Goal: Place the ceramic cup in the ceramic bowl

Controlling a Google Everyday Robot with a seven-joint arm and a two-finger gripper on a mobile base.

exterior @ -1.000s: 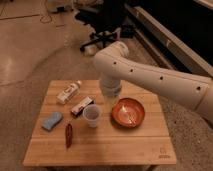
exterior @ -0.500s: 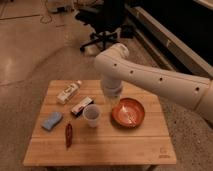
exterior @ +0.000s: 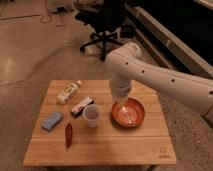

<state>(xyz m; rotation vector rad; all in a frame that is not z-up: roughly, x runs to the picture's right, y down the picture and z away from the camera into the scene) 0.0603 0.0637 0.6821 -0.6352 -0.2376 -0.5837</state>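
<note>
Gripper (exterior: 121, 102) hangs with its fingers partly open, most likely around an object, low over the near-left rim of the ceramic bowl (exterior: 136, 116), which holds only pale marks on its glossy inside. Just left of the gripper, a translucent cup (exterior: 92, 115) stands upright on the table (exterior: 115, 145), apart from the bowl, nothing visible inside. Compared with a second ago, the arm has moved right; the objects sit unchanged.

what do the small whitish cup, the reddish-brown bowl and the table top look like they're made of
Small whitish tapered cup: looks ceramic or plastic, pale and slightly translucent; unclear which.
Round reddish-brown bowl: seemingly glazed ceramic, its inside glossy.
Table: light wood with visible plank seams.
The gripper, partly open, hangs over the bowl's left side.
</note>
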